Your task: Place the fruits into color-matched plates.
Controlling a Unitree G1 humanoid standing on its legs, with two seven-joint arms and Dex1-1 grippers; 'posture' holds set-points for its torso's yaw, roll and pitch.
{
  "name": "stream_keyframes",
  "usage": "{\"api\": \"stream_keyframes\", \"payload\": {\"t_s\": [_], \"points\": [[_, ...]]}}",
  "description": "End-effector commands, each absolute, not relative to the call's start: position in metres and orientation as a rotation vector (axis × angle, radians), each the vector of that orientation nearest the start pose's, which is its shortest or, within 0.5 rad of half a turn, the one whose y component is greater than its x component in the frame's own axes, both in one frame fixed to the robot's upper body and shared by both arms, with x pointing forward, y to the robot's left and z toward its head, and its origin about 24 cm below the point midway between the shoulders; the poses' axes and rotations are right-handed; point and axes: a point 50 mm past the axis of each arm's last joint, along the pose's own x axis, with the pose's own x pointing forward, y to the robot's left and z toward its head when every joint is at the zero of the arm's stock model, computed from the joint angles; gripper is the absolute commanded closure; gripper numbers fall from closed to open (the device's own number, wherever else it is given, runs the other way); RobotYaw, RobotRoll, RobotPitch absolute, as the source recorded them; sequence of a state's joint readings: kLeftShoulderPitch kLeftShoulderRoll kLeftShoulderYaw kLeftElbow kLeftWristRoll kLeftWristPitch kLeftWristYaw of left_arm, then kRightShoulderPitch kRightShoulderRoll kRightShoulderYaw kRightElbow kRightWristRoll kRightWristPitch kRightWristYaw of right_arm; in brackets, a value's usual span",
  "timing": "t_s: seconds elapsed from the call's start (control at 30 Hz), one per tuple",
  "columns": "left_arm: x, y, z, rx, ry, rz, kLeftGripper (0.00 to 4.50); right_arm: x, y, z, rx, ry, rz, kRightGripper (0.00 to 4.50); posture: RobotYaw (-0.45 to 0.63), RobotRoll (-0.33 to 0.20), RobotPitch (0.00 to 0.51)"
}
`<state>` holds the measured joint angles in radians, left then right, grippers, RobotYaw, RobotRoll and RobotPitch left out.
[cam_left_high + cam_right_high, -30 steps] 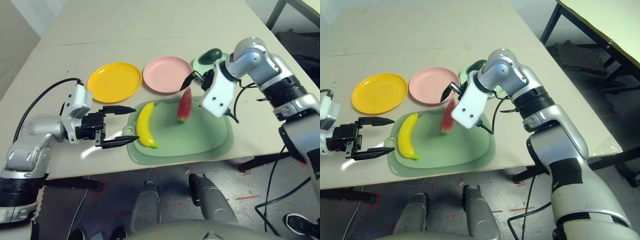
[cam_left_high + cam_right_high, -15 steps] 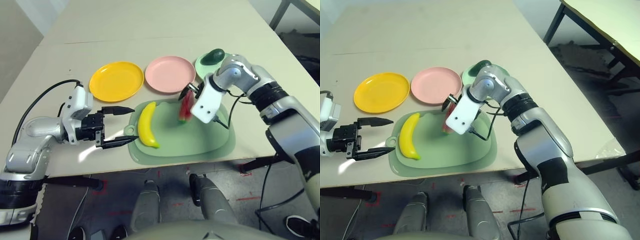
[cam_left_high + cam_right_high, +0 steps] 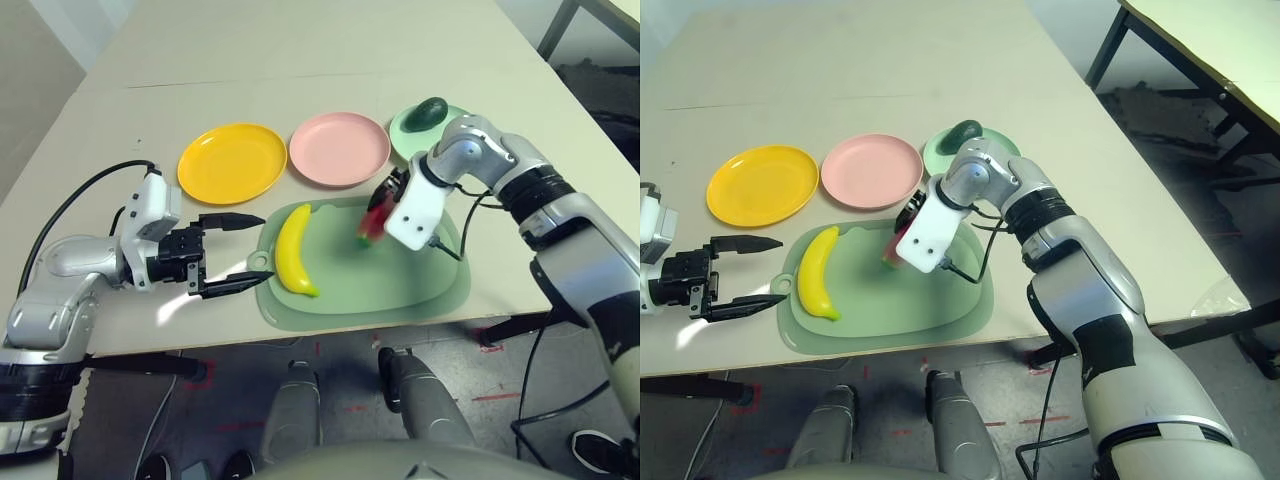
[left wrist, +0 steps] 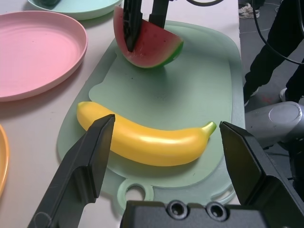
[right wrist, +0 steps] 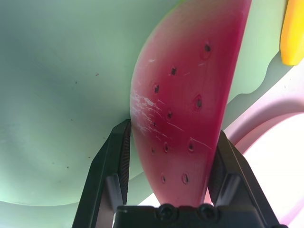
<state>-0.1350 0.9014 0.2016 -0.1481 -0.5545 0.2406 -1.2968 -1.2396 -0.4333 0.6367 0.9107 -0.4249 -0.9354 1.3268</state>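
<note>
Banana (image 3: 292, 249) left of watermelon (image 4: 148, 45)

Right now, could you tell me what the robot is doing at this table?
It is sorting toy fruit onto matching plates. The right gripper has closed on the watermelon wedge, which stands on the cutting mat. The left gripper is open beside the mat, pointing at the banana lying there. The avocado is on the mint green plate; the pink plate and yellow plate hold nothing.
</note>
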Motion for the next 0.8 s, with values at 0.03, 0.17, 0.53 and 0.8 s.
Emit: {"api": "stream_keyframes", "payload": {"t_s": [0.03, 0.17, 0.53, 0.8], "points": [[0.235, 0.253, 0.172, 0.403, 0.105, -1.203, 0.00, 0.346, -0.083, 0.170, -1.831, -0.078, 1.818, 2.29, -0.01, 0.000, 0.219], [0.235, 0.254, 0.171, 0.407, 0.108, -1.206, 0.00, 0.345, -0.083, 0.173, -1.816, -0.070, 1.821, 2.29, -0.01, 0.000, 0.218], [0.236, 0.255, 0.170, 0.408, 0.109, -1.203, 0.00, 0.340, -0.073, 0.221, -1.683, -0.104, 1.813, 2.29, -0.01, 0.000, 0.212], [0.238, 0.255, 0.172, 0.393, 0.085, -1.190, 0.00, 0.351, -0.069, 0.257, -1.570, -0.120, 1.691, 2.29, -0.01, 0.000, 0.204]]}}
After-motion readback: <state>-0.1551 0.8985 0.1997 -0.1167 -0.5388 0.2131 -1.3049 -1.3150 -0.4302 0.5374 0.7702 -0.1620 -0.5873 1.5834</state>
